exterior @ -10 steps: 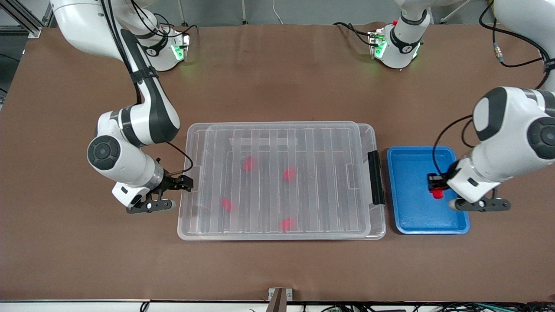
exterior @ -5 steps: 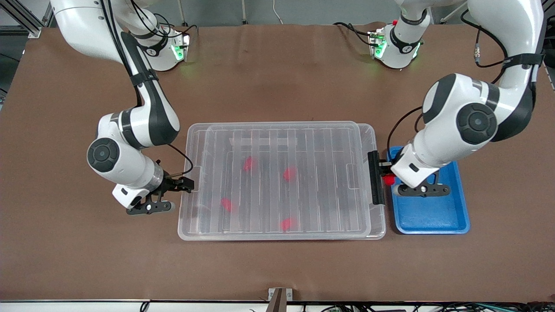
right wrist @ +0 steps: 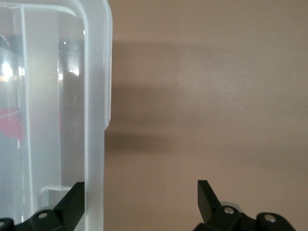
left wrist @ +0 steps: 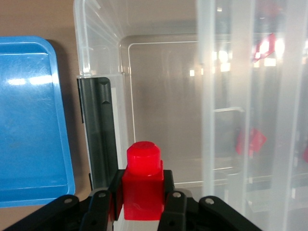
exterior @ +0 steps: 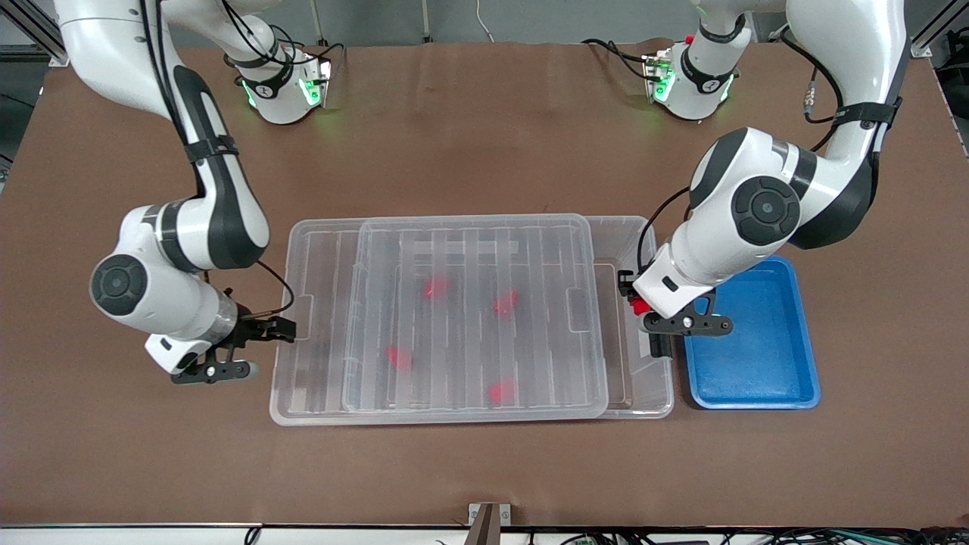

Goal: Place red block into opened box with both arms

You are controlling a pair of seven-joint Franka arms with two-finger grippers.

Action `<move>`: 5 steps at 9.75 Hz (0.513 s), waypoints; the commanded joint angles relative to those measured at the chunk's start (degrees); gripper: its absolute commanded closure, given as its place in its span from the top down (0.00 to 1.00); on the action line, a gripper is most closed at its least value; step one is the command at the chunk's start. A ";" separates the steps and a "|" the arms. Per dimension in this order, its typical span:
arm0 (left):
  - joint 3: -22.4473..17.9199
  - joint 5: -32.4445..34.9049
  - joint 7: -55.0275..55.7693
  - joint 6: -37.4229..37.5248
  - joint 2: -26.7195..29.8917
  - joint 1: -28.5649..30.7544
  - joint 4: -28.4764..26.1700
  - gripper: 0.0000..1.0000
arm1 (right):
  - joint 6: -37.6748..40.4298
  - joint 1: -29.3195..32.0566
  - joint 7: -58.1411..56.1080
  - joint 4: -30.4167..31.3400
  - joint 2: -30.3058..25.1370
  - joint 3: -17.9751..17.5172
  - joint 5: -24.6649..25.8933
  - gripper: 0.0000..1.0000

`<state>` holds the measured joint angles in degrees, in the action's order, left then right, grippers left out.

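Front view: lid slid toward the right arm's end, a block poised over the gap.
Biggest first: the box (exterior: 640, 405) sits mid-worktop, its ribbed lid (exterior: 469, 318) overhanging the end nearest the right arm and baring a strip by the black handle (left wrist: 98, 139). Four red blocks (exterior: 435, 286) lie blurred under the lid. Beside the handle end sits the blue tray (exterior: 757, 371). The right gripper (exterior: 265, 329) has its jaws spread wide, straddling the lid's edge tab. The left gripper (left wrist: 142, 204) pinches the red block (left wrist: 143, 178), bright, squarish, round stub forward, over the uncovered strip.
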<state>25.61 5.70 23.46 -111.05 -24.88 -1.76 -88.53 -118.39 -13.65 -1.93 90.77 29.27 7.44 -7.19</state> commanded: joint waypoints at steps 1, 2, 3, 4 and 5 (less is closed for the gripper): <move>0.14 1.24 1.76 -2.76 -2.53 -1.04 -0.68 0.01 | 2.01 2.39 -3.07 -0.14 -0.70 -0.50 2.18 1.00; 0.14 1.33 2.81 -4.25 -3.76 -2.53 -0.77 0.01 | 2.98 3.45 -5.08 -0.85 -0.79 -0.50 2.18 1.00; -0.03 1.33 3.78 -6.09 -5.68 -3.07 -0.94 0.01 | 3.60 4.67 -7.28 -1.11 -0.79 -0.50 2.09 1.00; -0.03 1.42 4.05 -7.42 -7.27 -2.99 -1.29 0.01 | 3.60 4.95 -8.17 -1.12 -0.79 -0.50 2.18 1.00; -0.12 1.50 4.05 -7.60 -9.20 -3.07 -1.30 0.02 | 3.60 5.39 -8.27 -1.12 -0.79 -0.50 2.18 1.00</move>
<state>25.65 5.75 26.79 -117.02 -30.67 -4.96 -89.16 -115.50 -9.31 -9.07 89.50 29.16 7.53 -5.66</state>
